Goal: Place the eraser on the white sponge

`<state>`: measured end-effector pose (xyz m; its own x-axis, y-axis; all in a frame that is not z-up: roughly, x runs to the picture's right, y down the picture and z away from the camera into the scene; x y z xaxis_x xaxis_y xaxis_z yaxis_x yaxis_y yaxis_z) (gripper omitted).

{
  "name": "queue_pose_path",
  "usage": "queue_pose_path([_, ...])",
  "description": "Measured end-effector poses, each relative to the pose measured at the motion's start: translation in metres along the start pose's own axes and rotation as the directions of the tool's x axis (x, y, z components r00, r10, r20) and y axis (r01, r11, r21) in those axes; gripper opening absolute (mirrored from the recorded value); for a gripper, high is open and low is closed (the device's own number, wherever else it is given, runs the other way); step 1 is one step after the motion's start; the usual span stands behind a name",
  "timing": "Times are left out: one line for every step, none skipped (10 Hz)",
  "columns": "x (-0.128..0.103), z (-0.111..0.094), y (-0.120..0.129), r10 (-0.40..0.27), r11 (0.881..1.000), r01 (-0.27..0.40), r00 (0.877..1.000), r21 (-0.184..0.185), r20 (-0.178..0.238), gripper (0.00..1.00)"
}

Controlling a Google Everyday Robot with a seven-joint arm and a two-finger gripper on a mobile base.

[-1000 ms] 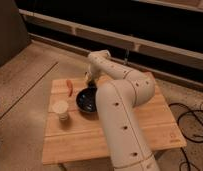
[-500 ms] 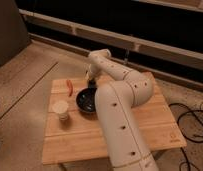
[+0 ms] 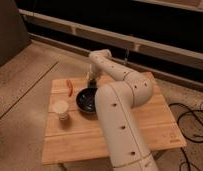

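My gripper [image 3: 90, 78] hangs at the end of the white arm [image 3: 117, 95], low over the far part of the wooden table [image 3: 145, 125], just behind the dark bowl [image 3: 86, 101]. A small pale and dark shape sits right under the gripper, and I cannot tell what it is. The eraser and the white sponge do not show clearly; the arm and gripper hide that spot.
A round white cup [image 3: 60, 110] stands at the table's left, in front of a small red object [image 3: 69, 86]. The arm's thick link covers the table's middle. Black cables [image 3: 192, 125] lie on the floor to the right. A dark wall runs behind.
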<state>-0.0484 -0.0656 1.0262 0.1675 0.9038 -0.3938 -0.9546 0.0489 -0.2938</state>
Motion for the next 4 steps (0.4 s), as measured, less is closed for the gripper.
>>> queue_pose_path([-0.005, -0.006, 0.002, 0.005, 1.000, -0.005, 1.000, -0.012, 0.018, 0.80])
queue_pose_path([-0.015, -0.017, 0.005, 0.010, 1.000, -0.008, 0.999, -0.028, 0.051, 0.80])
queue_pose_path([-0.023, -0.027, 0.008, 0.009, 0.999, -0.006, 0.997, -0.039, 0.082, 0.80])
queue_pose_path([-0.028, -0.033, 0.008, 0.008, 0.999, -0.003, 0.995, -0.044, 0.102, 0.80])
